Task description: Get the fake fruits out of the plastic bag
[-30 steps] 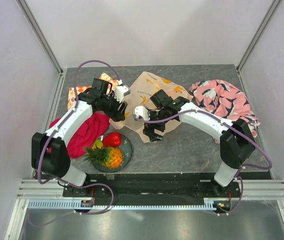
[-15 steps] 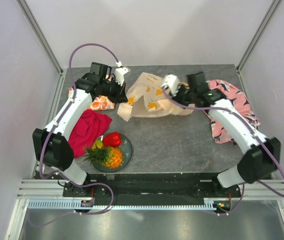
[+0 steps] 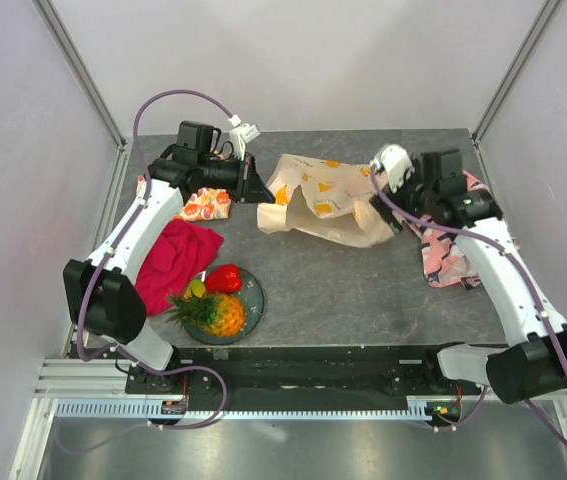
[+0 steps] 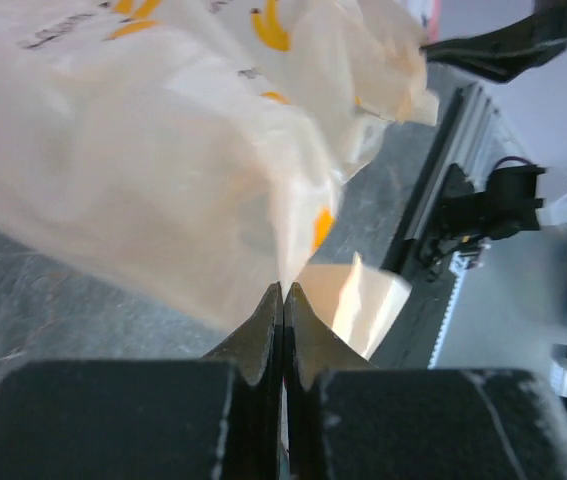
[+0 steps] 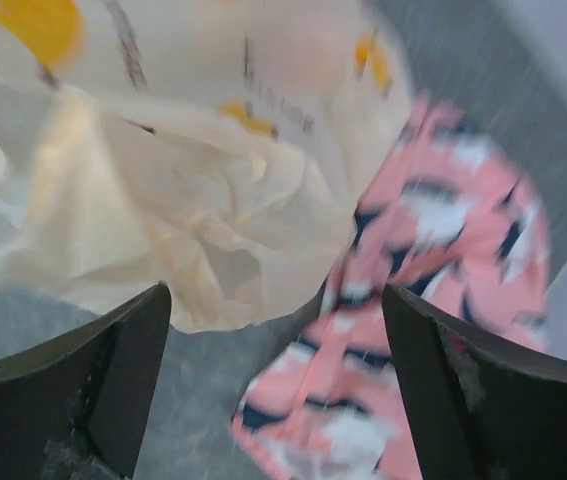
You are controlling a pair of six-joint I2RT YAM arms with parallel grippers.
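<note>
The left claw (image 4: 283,292) has shut on the plastic bag (image 3: 328,195) and the right claw (image 5: 273,305) has reopened, empty, so probably one arm alone tips it.

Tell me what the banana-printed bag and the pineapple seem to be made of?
The bag looks like thin, slightly see-through plastic film: it crinkles into sharp folds. The pineapple seems moulded plastic with a glossy finish, going by its shine, but I cannot be sure.
</note>
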